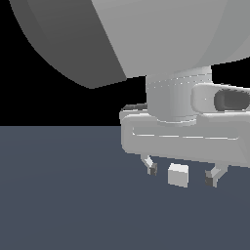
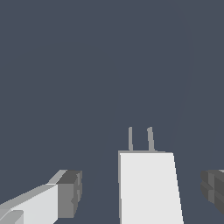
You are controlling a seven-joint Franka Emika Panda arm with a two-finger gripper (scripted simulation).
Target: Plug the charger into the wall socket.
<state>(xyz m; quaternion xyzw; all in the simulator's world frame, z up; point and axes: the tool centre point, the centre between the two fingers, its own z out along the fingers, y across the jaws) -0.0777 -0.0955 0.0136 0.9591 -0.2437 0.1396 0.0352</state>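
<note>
The gripper (image 1: 180, 175) hangs low over the counter (image 1: 58, 195) with its fingers spread wide, and the charger (image 1: 177, 175) sits right between them. There is clear daylight on both sides: the finger toward the exterior view's left (image 1: 152, 168) stands apart from the block, and so does the one toward the exterior view's right (image 1: 210, 178). In the wrist view the same picture: dark pads (image 2: 70, 193) either side, neither touching the off-white charger (image 2: 148, 188), which is narrower than the span.

Two thin grey prongs (image 2: 140, 139) stick out of the charger's far face, side by side, pointing away from the wrist camera.

Around the block, the slate-blue counter runs flat and bare in both views, with open room ahead of the prongs. Its far edge meets black background in the exterior view. Above, the arm's big pale link (image 1: 146, 34) fills the top of that view. No containers show, and the wall socket is out of sight in both views.
</note>
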